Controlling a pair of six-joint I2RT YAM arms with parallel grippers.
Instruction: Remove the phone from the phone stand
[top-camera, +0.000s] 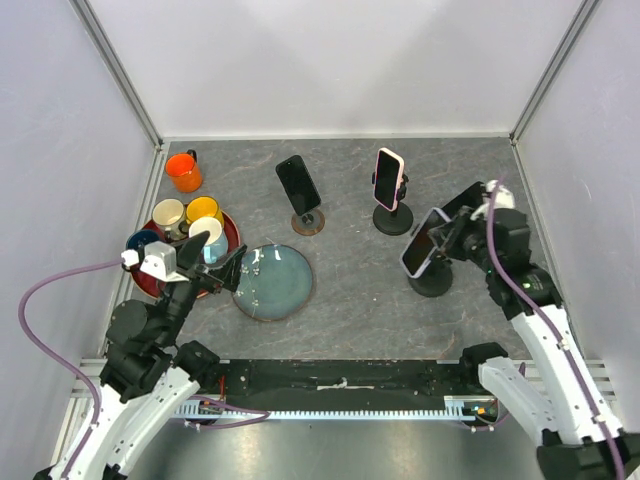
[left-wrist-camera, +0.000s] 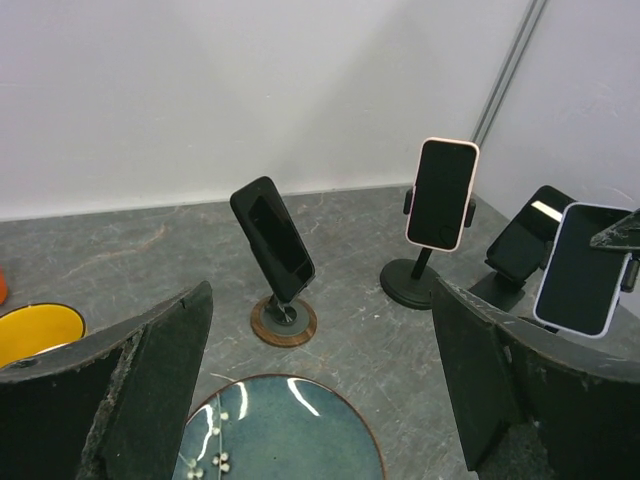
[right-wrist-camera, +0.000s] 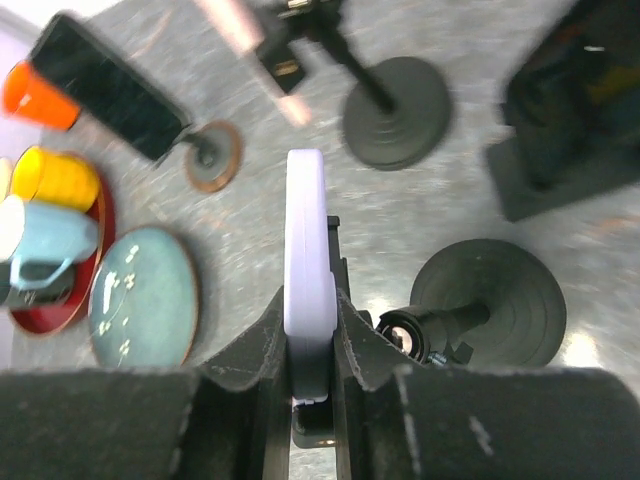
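A lavender-cased phone (top-camera: 424, 243) leans on a black round-based stand (top-camera: 432, 283) at the right. My right gripper (top-camera: 445, 235) is shut on this phone. In the right wrist view the phone (right-wrist-camera: 308, 240) stands edge-on between my fingers (right-wrist-camera: 262, 345), with the stand's dark cradle right behind it and the stand's base (right-wrist-camera: 505, 300) to the right. I cannot tell whether the phone still sits in the cradle. It also shows in the left wrist view (left-wrist-camera: 582, 268). My left gripper (top-camera: 215, 262) is open and empty above a blue plate (top-camera: 272, 282).
A pink-cased phone (top-camera: 388, 178) on a black stand and a black phone (top-camera: 298, 185) on a wooden-based stand are at the back. Another dark phone (top-camera: 462, 200) stands behind my right gripper. A red tray (top-camera: 228, 232) with mugs and an orange mug (top-camera: 184, 171) are at the left.
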